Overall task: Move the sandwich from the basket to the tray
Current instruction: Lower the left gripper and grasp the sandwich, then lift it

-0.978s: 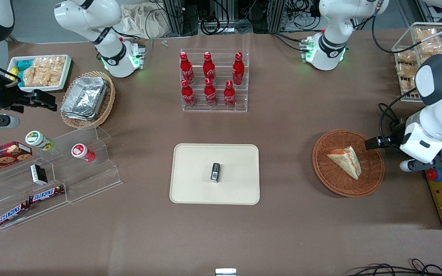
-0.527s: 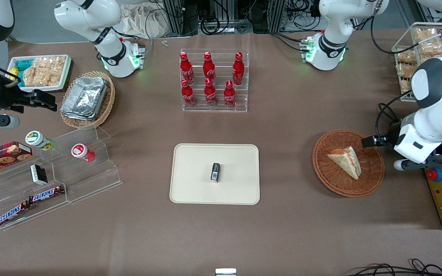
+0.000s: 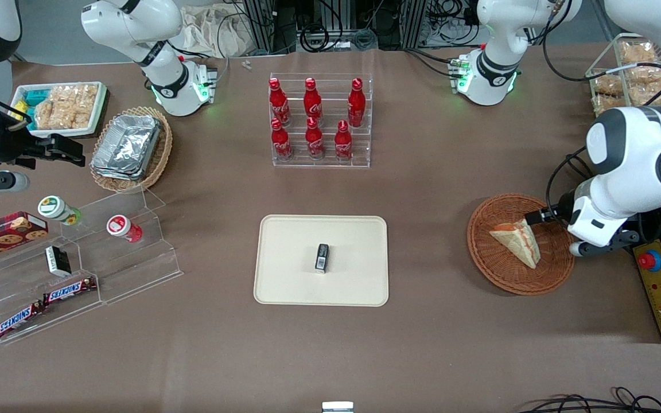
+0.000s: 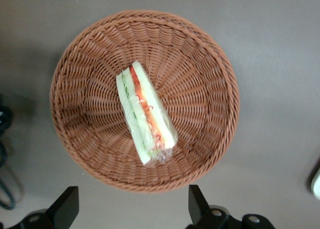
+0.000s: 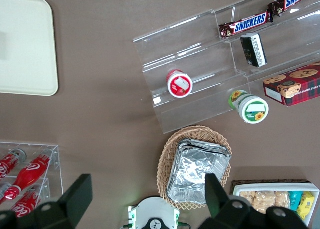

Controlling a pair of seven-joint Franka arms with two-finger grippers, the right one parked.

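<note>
The sandwich [image 3: 517, 241], a pale wedge with red and green filling, lies in the round reddish-brown basket [image 3: 502, 276] toward the working arm's end of the table. The left wrist view looks straight down on the sandwich [image 4: 145, 114] in the middle of the basket [image 4: 200, 64]. My left gripper [image 3: 557, 226] hovers above the basket's rim, beside the sandwich and apart from it. The gripper [image 4: 132, 209] is open and holds nothing, its fingertips [image 4: 67, 206] wide apart. The cream tray [image 3: 284, 241] sits mid-table with a small black object [image 3: 322, 257] on it.
A rack of red cola bottles [image 3: 319, 120] stands farther from the camera than the tray. A control box with a red button [image 3: 660, 281] lies beside the basket. A wire basket of snack bags [image 3: 623, 80] stands at the working arm's end. An acrylic stepped shelf [image 3: 78, 269] is at the parked arm's end.
The left arm has swung toward the basket. Its gripper has gone from just outside the rim to above the rim, close to the sandwich. Sandwich and basket have not moved.
</note>
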